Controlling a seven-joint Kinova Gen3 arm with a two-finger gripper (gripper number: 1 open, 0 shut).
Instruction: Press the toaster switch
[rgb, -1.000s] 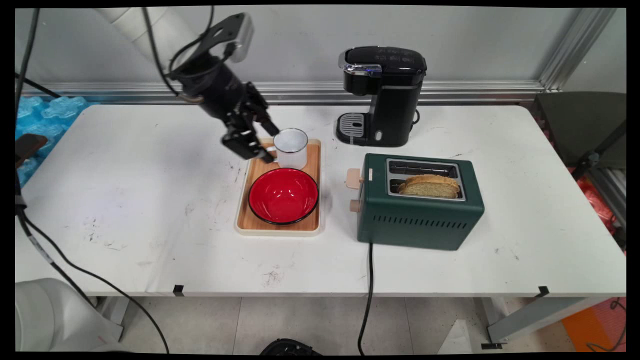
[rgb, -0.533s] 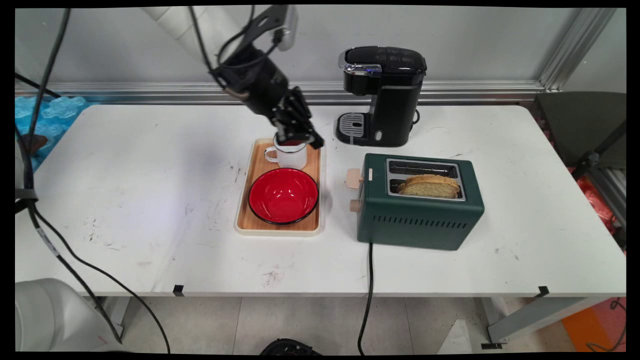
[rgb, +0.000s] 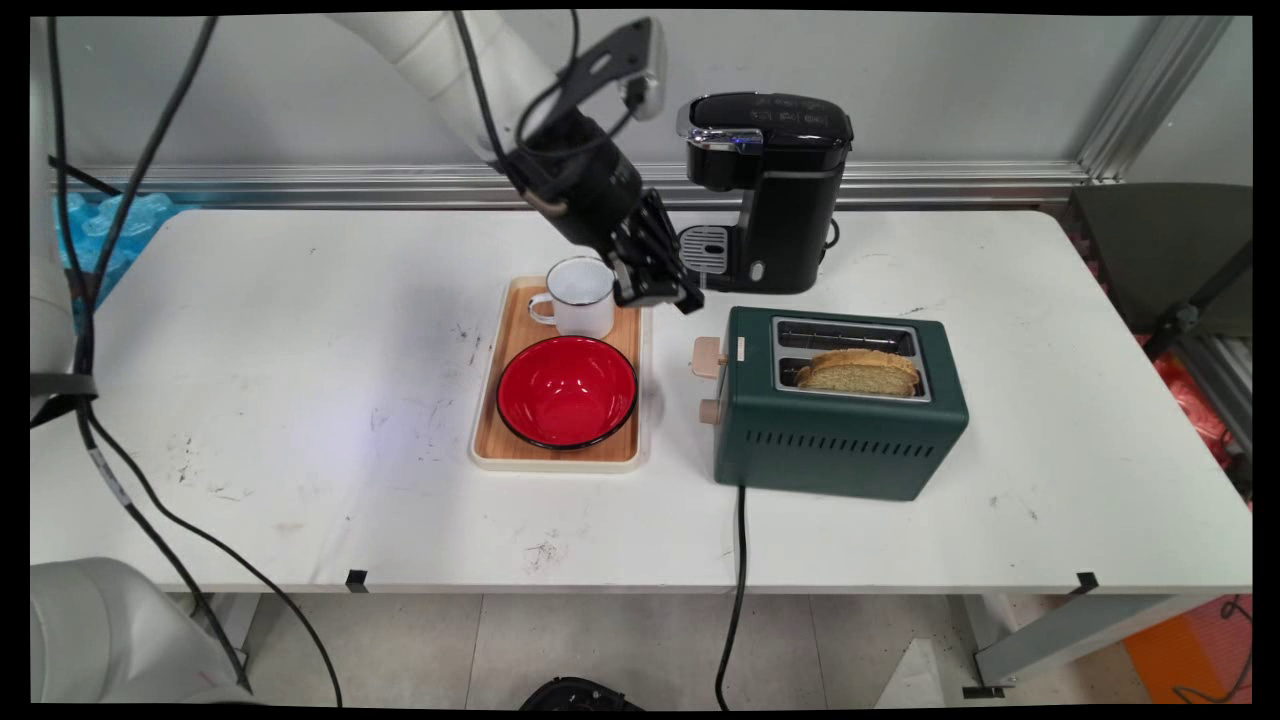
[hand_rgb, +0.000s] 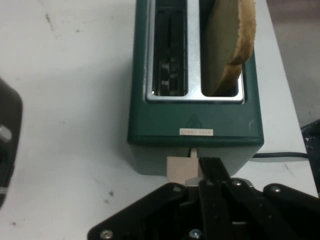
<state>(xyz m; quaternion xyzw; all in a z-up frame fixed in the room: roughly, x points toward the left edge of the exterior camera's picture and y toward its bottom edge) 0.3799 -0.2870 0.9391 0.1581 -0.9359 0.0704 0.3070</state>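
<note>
In the main view the gripper (rgb: 660, 292) is hanging well above the table (rgb: 300, 400), between the white mug (rgb: 581, 296) and the green toaster (rgb: 838, 402), empty and with its fingers drawn together. It is sitting just right of the mug, which is standing at the far end of a wooden tray (rgb: 488, 440) with a red bowl (rgb: 567, 390) in front of it. The black coffee machine (rgb: 768, 190) is standing close behind the gripper, near the wall. A slice of bread (rgb: 860, 372) is sticking up from the toaster's nearer slot, and the toaster's beige lever (rgb: 707, 357) is facing the gripper on the toaster's left end.

In the hand view the gripper (hand_rgb: 212, 172) is pointing at the toaster (hand_rgb: 195, 125), its fingers pressed together with no gap showing. The fingertips are lying just before the lever (hand_rgb: 177, 170), partly covering it; whether they touch it cannot be told. The bread (hand_rgb: 227, 45) is filling the right slot, and the left slot is showing its wire guides.
</note>
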